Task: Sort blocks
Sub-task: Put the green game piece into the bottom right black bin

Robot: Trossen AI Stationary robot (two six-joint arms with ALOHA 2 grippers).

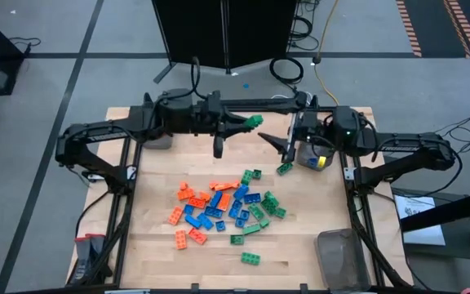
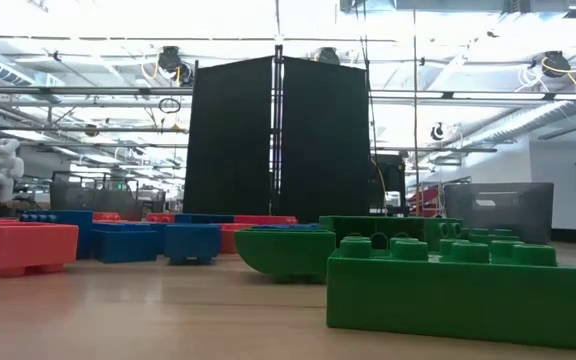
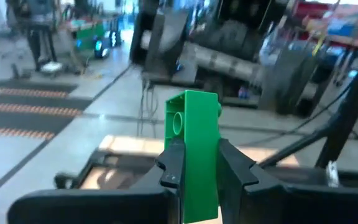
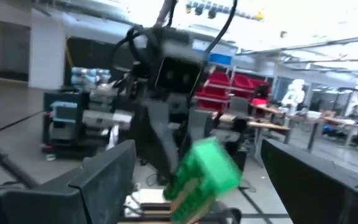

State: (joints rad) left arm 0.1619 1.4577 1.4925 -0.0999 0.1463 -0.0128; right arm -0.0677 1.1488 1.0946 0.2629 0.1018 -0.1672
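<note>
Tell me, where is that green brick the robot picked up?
The left gripper holds the green brick above the table's far edge, between both arms, facing the right gripper.

We cannot read all the contents of the far-right bin (image 1: 315, 155) because the right arm covers part of it, the green block (image 4: 202, 171) is smeared by blur in the right wrist view, and the near bin (image 1: 343, 255) is cut off.

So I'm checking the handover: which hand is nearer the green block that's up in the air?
Left. The left hand is shut on the green block, holding it above the table's far side. The right hand is open, just to the block's right, not touching it.
</note>
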